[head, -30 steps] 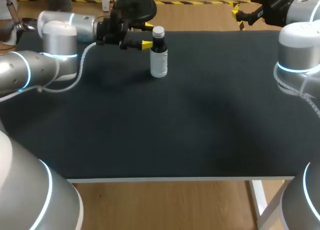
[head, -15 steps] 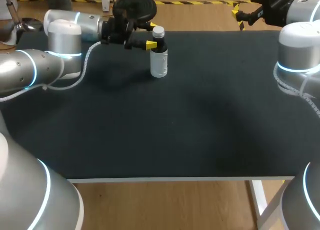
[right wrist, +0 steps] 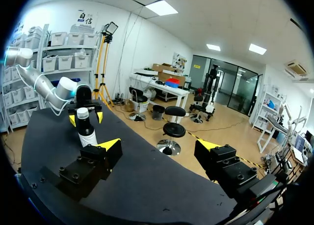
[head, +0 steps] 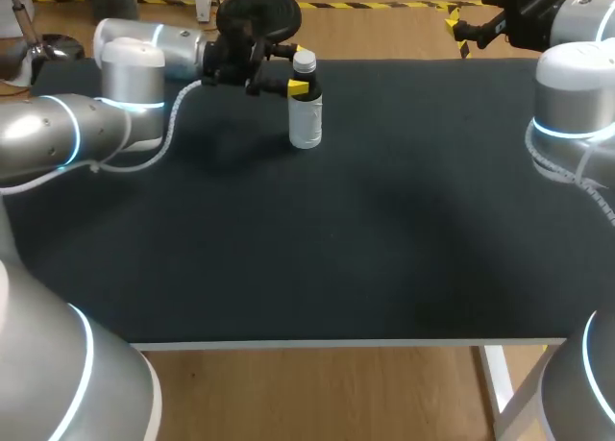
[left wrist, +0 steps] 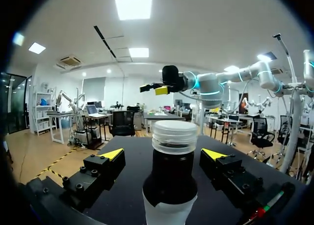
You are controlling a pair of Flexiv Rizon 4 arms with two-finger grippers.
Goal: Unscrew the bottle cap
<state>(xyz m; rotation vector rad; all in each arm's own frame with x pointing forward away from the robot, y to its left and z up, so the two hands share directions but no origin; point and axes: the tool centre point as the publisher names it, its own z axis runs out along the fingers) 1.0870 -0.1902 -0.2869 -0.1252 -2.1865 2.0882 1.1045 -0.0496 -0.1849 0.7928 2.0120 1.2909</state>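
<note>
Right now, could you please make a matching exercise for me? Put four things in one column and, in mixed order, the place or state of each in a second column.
Things:
1. bottle cap
2. bottle
3. left gripper
4. right gripper

Places or states:
A. open, empty, far from the bottle
B. open, one finger on each side of the bottle
C. pale, sitting on the bottle's neck
D. upright on the black table

Pairs: 1-C, 2-D, 3-B, 4-A

The worktop (head: 384, 249) is a broad dark surface with a pale strip along its near edge. A small bottle (head: 306, 124) stands upright on it, dark-necked with a pale label and light cap (head: 304, 61), close to the far edge, left of the middle.
</note>
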